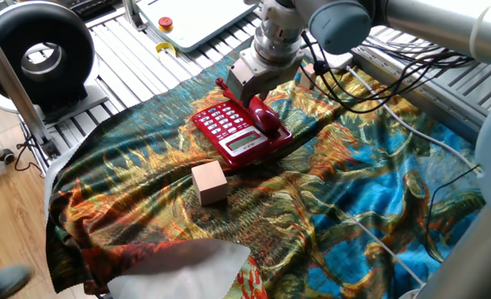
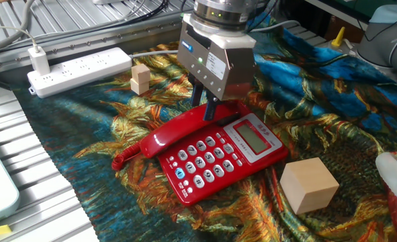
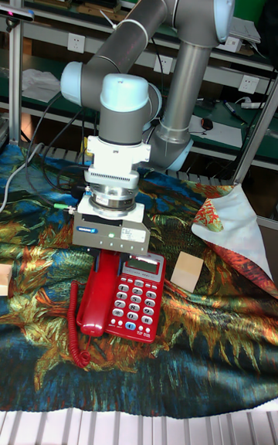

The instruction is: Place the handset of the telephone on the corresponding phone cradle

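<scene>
One telephone (image 2: 222,161) with one handset (image 2: 185,129), one large wooden cube (image 2: 308,185), one pair of small stacked wooden blocks (image 2: 140,78), one white power strip (image 2: 77,67), one patterned cloth (image 2: 104,128), one robot arm (image 3: 166,51) with one end effector (image 2: 203,109)

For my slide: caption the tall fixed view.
UR5 end effector grips the red handset lying along the telephone on a patterned cloth.

The glossy red plastic handset (image 2: 185,131) lies along the recessed cradle strip (image 2: 233,109) of the red desk telephone (image 2: 215,158) with white and grey buttons. The grey two-finger gripper (image 2: 205,107) stands directly above it, dark fingers (image 2: 213,107) reaching the handset's upper half. A tan wooden cube (image 2: 309,185) sits near the telephone's display end on the patterned cloth (image 2: 84,121).
</scene>
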Robot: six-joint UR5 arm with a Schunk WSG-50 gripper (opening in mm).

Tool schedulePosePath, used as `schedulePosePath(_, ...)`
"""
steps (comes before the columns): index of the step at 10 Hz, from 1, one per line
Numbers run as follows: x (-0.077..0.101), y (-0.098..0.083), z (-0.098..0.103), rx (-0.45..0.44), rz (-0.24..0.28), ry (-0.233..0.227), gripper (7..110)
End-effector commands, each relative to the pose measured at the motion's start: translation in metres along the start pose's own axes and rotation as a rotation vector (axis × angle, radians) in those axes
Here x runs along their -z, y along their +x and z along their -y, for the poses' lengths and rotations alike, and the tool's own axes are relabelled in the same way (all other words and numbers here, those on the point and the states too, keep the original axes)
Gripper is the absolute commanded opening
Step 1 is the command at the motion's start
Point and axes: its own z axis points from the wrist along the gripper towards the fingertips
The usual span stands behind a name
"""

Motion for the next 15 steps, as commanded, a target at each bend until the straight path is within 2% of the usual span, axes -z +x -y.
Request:
schedulePosePath(1, 0.001, -0.005, -0.004, 0.027, 0.030, -0.044, 66)
schedulePosePath(4, -0.015, 0.004, 0.002, 0.032, 0.037, -0.031, 66)
schedulePosePath(5, -0.021, 0.005, 0.004, 0.028, 0.035, -0.028, 88)
schedulePosePath(8, -0.026, 0.007, 0.009, 0.029, 0.044, -0.018, 88)
schedulePosePath(9, -0.028, 0.009, 0.014, 0.016, 0.040, -0.004, 66)
schedulePosePath(11, -0.032, 0.019, 0.018, -0.066, 0.009, 0.025, 66)
schedulePosePath(13, -0.028, 0.027, 0.025, -0.127, -0.028, 0.074, 66)
schedulePosePath(15, -0.026, 0.036, 0.017, -0.186, -0.069, 0.045, 66)
